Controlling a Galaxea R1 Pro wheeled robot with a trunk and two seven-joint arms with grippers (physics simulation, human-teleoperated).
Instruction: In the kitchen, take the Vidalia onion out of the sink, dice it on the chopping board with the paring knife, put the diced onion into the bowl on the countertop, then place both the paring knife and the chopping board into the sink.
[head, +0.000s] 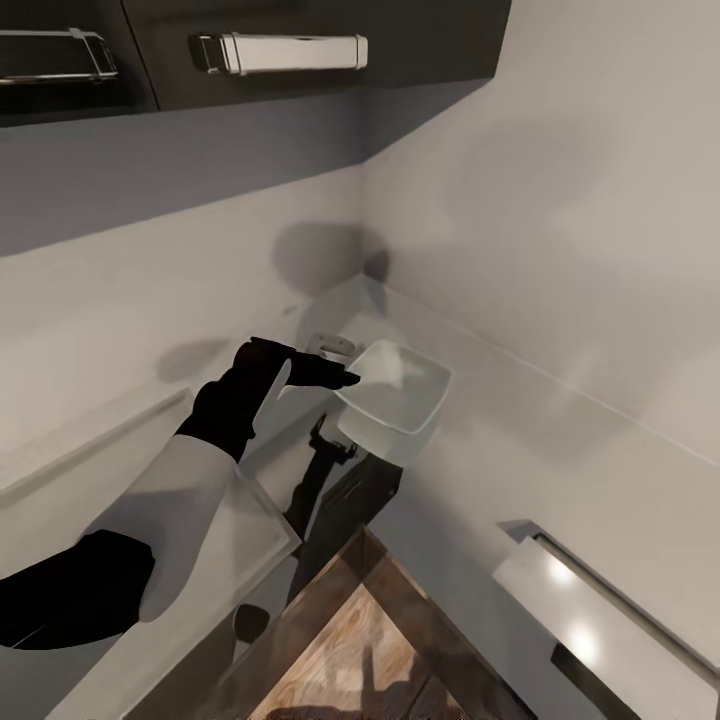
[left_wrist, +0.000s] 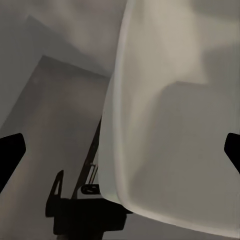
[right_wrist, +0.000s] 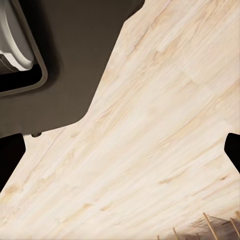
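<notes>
The shallow white square bowl with rounded corners (head: 395, 398) stands upright on the counter, its hollow facing up, near the inner corner where the two pale walls meet. The black left gripper (head: 345, 377) reaches in from the left of the head view and touches the bowl's near rim. In the left wrist view the bowl (left_wrist: 170, 125) fills only the right part of the space between the two dark fingertips (left_wrist: 10, 152), which sit wide apart at the edges of the picture. They are not pinching the rim.

The chief risk is the bowl slipping. It rests on the pale countertop (head: 620, 470), with the wood-grain floor (head: 350, 650) showing beside the counter's front edge. Anything already inside would likely stay in at this angle; the visible interior looks bare.

A risk is striking the wall, since bowl and arm are tucked close into the corner.

The right gripper's dark fingertips (right_wrist: 11, 157) are spread, nothing between them, pointed at pale wooden flooring (right_wrist: 160, 130) beside a dark cabinet base (right_wrist: 75, 60).
</notes>
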